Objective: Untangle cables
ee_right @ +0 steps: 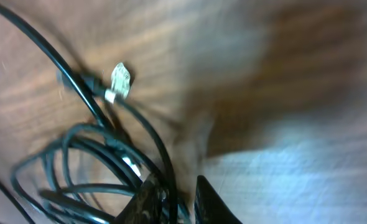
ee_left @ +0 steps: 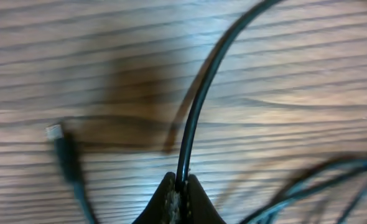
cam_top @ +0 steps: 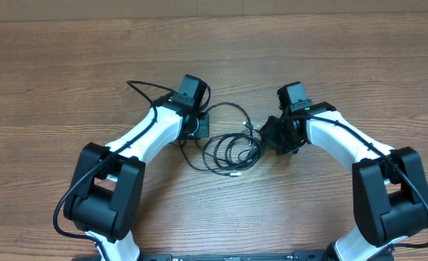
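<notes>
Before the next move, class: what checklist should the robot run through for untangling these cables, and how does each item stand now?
1. The left hand pinches one cable: ok.
2. The right hand grips something: not ok, its jaws stand apart.
3. A strand lies between the right hand's jaws: cannot tell, too blurred.
4. The cables lie separated: not ok, the loops overlap in one heap.
5. A plug lies loose on the table: ok.
</notes>
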`<control>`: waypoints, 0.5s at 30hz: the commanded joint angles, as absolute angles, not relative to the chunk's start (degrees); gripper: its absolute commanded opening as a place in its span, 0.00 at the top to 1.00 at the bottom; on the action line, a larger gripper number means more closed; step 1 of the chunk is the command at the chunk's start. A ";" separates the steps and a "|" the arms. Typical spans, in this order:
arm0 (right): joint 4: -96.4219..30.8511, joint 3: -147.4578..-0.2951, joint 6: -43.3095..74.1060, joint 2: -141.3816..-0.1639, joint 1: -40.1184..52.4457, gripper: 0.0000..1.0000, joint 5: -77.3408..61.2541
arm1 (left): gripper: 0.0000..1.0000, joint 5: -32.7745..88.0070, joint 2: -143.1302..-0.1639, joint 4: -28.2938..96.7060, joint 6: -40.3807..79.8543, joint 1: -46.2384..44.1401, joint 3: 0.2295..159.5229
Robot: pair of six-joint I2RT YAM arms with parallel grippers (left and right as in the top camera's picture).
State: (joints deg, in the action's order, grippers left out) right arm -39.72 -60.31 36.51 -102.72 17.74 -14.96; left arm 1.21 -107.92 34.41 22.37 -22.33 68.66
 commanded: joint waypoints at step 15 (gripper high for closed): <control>-38.79 -59.96 46.30 -102.91 34.87 0.73 -19.46 | 0.93 21.76 -108.66 39.07 13.15 1.17 69.71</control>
State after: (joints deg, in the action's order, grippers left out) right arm -39.24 -60.31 45.15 -102.72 32.88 -19.16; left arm 16.32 -107.92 38.61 16.12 -0.99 68.66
